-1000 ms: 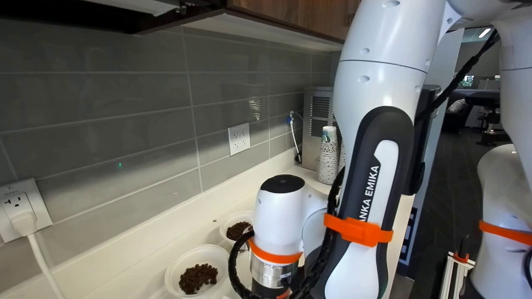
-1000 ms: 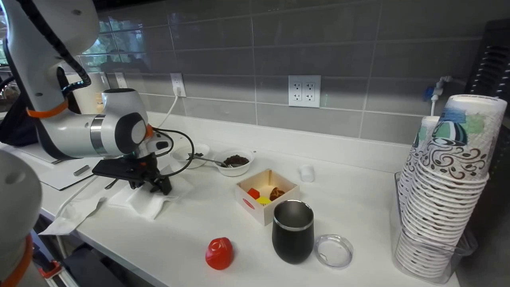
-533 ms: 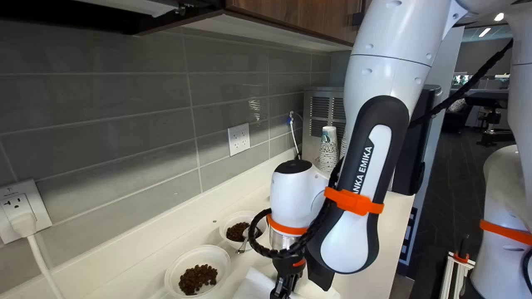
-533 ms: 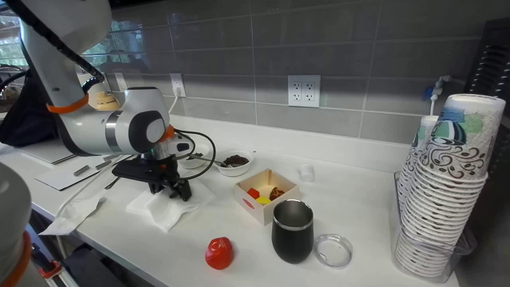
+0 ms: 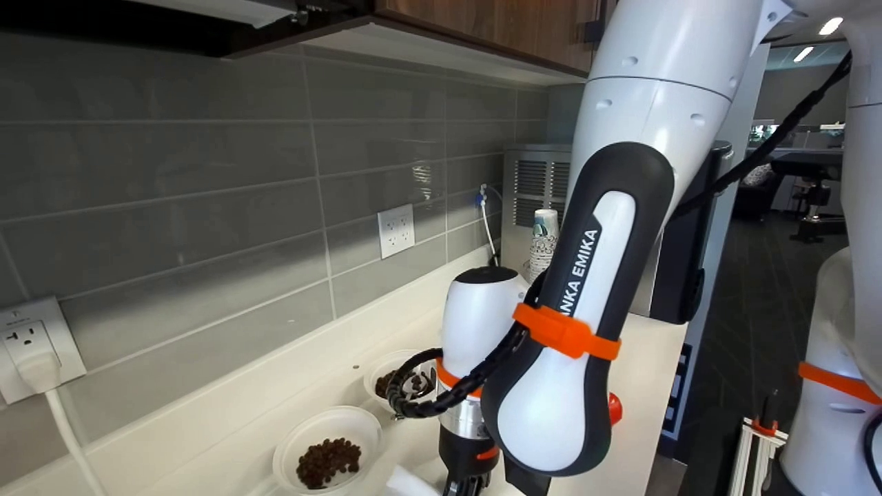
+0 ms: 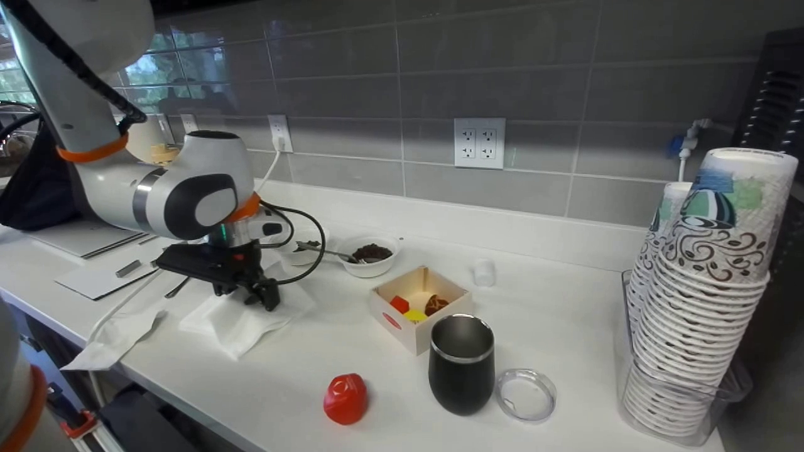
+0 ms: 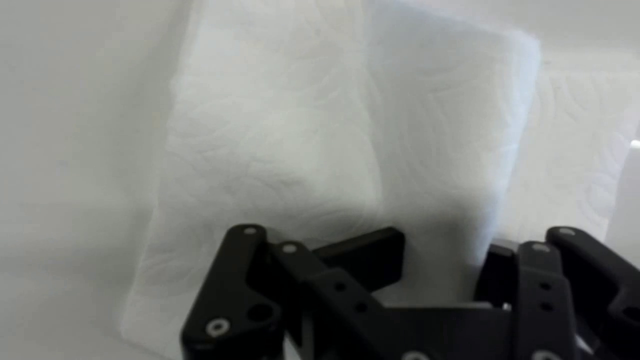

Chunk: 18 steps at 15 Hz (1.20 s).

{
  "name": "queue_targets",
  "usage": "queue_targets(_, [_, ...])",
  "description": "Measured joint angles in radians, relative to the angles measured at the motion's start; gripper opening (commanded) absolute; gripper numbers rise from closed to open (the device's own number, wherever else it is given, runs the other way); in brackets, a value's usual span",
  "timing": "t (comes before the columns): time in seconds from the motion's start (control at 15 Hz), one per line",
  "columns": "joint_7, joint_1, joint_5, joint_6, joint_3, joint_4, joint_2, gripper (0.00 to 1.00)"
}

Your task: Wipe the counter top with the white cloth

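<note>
Pinching a fold of the white cloth (image 6: 242, 333), the hand (image 7: 440, 265) points down over the bench (image 6: 565, 320), its jaws drawn narrow about the fabric, so far as the blurred wrist view lets one judge. The cloth lies spread and creased on the bench, between the front edge and the back edge, where the tiled wall (image 6: 515, 94) rises. Near the back edge stand two white bowls (image 6: 367, 271) of dark food (image 6: 375, 252), a spoon (image 6: 342, 255) resting in one. Farther along the bench, a pale box (image 6: 411, 285) holds small coloured pieces (image 6: 416, 316); a black tumbler (image 6: 461, 373) stands upright, a clear lid (image 6: 526, 395) just beside it, and a red object (image 6: 346, 399) sits nearer the front edge. A paper sheet (image 6: 116, 342) overhangs that edge, and stacked paper cups (image 6: 688, 351) stand in a clear holder (image 6: 732, 392), well apart from the cloth
</note>
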Motion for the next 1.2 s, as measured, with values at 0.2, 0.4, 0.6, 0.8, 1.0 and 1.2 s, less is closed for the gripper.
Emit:
queue_targets(0.2, [-0.032,0.015,0.023,-0.040,0.050,0.001,-0.007,0.00])
queue_targets(0.4, [0.011,0.054,-0.081,-0.124,-0.018,0.004,-0.046,0.00])
queue_targets(0.6, [0.084,0.069,-0.219,-0.219,-0.099,0.003,-0.101,0.00])
queue_targets(0.8, [0.128,0.062,-0.291,-0.269,-0.162,0.003,-0.133,0.00])
queue_targets(1.0, [0.122,0.049,-0.280,-0.269,-0.198,0.002,-0.133,0.00])
queue_targets(1.2, [0.034,0.047,-0.148,-0.271,-0.190,-0.003,-0.107,0.00])
